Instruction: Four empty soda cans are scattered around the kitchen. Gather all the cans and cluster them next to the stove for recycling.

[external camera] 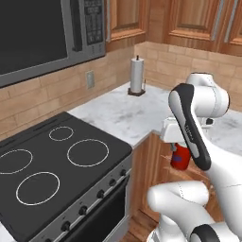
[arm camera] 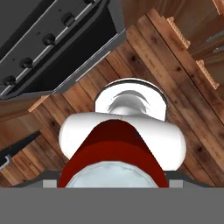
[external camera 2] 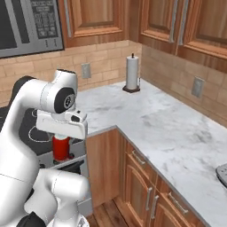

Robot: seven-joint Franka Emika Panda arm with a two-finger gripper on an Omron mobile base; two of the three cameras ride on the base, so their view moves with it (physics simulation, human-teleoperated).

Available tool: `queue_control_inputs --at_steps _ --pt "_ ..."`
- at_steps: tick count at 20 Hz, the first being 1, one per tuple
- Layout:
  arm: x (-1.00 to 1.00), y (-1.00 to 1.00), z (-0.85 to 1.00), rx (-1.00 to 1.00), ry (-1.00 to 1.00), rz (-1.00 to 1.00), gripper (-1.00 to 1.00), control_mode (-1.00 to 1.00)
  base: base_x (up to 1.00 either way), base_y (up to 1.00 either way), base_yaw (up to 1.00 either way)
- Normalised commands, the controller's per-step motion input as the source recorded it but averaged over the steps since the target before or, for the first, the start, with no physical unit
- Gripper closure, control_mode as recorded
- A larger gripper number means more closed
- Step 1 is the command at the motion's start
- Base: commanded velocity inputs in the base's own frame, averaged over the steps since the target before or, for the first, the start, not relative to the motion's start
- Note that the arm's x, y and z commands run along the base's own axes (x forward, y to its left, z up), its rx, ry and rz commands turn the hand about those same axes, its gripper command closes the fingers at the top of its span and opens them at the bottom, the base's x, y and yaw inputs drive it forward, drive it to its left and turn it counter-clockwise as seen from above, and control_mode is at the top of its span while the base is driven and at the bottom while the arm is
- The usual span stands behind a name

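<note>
End effector [external camera: 178,150] clenched on soda can [external camera: 180,157], can upright beneath it. I hold it off bench [external camera: 123,116] edge, just beside stove [external camera: 61,163] front corner, above floor. My read: carried clear of edge for drop-off beside stove.
</note>
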Motion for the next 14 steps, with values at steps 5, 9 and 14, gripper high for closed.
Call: queue_control_inputs --at_steps 5,9,14 --pt "0.00 0.00 0.00 0.00 0.00 0.00 1.00 1.00 -0.38 0.17 0.39" --pt "0.00 0.00 0.00 0.00 0.00 0.00 1.00 1.00 -0.41 0.21 0.38" --pt "0.00 0.00 0.00 0.00 0.00 0.00 1.00 1.00 -0.38 0.32 0.35"
